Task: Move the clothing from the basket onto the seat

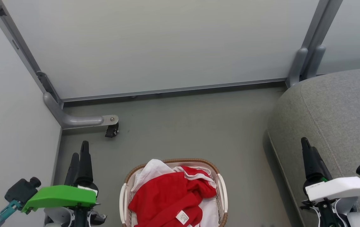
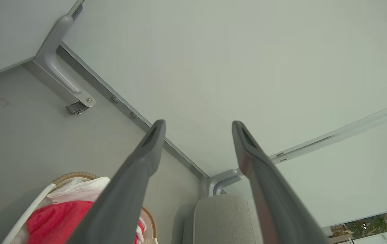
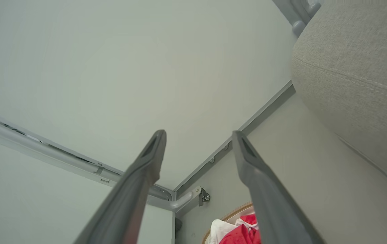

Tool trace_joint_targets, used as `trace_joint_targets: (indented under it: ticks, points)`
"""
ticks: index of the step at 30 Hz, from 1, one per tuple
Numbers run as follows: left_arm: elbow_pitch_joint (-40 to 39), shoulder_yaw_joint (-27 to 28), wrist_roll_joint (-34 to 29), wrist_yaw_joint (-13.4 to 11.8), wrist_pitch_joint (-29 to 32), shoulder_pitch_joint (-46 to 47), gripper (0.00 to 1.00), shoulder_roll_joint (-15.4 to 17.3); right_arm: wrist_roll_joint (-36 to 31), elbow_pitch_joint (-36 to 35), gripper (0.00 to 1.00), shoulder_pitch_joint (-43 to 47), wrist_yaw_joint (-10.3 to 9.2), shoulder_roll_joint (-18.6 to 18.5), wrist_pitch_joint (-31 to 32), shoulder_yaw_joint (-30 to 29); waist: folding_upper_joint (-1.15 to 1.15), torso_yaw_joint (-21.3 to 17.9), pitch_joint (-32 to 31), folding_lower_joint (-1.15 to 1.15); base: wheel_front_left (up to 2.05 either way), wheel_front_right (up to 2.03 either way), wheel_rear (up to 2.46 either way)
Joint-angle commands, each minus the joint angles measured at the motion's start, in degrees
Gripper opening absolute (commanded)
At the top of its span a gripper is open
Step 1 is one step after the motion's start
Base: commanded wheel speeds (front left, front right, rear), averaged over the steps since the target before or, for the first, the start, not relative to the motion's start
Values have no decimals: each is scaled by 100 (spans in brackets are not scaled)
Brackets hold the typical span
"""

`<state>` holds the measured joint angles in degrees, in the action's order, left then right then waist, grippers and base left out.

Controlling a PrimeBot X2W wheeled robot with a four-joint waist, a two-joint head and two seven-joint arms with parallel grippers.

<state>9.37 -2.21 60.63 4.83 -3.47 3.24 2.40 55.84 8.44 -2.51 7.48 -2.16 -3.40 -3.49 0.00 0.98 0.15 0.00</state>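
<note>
The red clothing [image 1: 167, 195], at 6 o'clock in the head view, is soft, matt, creased cloth with a smooth white label [image 1: 182, 217]. Its basket [image 1: 223, 192] has smooth white plastic handles and a brown woven rim. At 3 o'clock the sofa [image 1: 334, 107] is coarse grey woven fabric with a stitched seam. The floor [image 1: 192, 126] is smooth and dull. At 9 o'clock a grey metal bracket [image 1: 82, 120] has a satin sheen. The left gripper [image 1: 79, 148] has matt dark fingers below a glossy green plastic cover [image 1: 61, 195].

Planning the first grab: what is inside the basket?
Red clothing with white trim and a small label is heaped in the basket, over white liner fabric. The basket's bottom and anything beneath the heap are covered.
</note>
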Motion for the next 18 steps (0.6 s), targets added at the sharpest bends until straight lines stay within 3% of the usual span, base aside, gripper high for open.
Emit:
trace_joint_targets:
  ticks: [1,18]
  points:
    - [-110,-52,-266,-49,-56,-19,100,34,-267,-124,100,11,1,-41,-60,16,0,4,-3,0,0,0,0]
    - [8,-281,-1799,-172,-358,-280,100,43,-1802,-101,100,153,2,-54,-362,252,0,48,-43,0,0,0,0]
